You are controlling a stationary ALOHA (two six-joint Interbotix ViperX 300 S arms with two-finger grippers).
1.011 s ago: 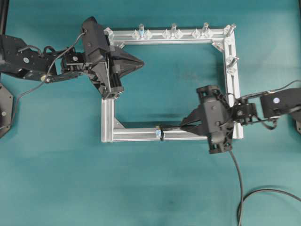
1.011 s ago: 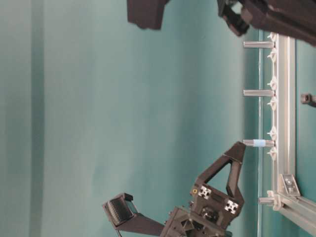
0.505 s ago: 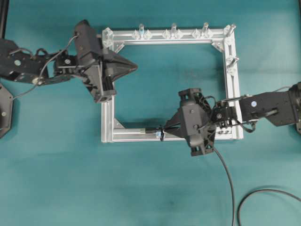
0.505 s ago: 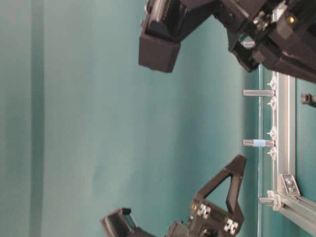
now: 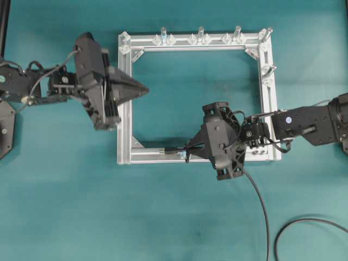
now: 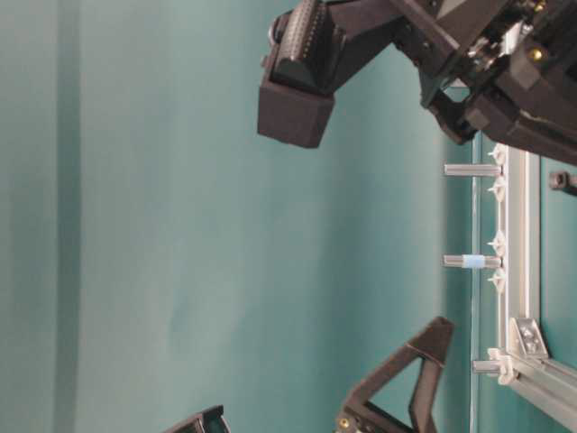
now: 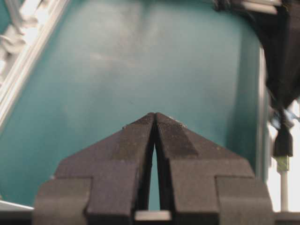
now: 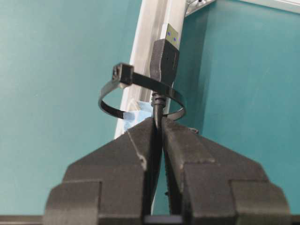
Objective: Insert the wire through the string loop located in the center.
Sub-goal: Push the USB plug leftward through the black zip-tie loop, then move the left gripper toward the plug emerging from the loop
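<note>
While the right gripper (image 8: 158,123) is pinching the wire (image 8: 158,108) just behind its USB plug (image 8: 165,57), the plug is already sitting inside the string loop (image 8: 140,93), a black zip-tie ring standing open on the near bar of the aluminium frame (image 5: 152,157), held down by a scrap of pale-blue tape (image 8: 136,115). From overhead the plug tip (image 5: 165,152) is lying along that bar, just past the loop (image 5: 185,156), with the rest of the cable trailing off behind the gripper and curling across the teal table (image 5: 163,217).

Judging from this, the thread-through is nearly made but not secure. The fingers are now pressing up against the ring, so further pushing is risking shoving the tie along the bar or tipping it over rather than feeding more cable. Letting go here is also looking risky: the stiff cable's trailing weight may be pulling the short plug back out. The plug is also running close along the bar and could catch on it.

The left gripper (image 7: 154,123) is hovering over the frame's left bar, jaws pressed together on nothing, well apart from the loop and not yet placed to take the plug.
</note>
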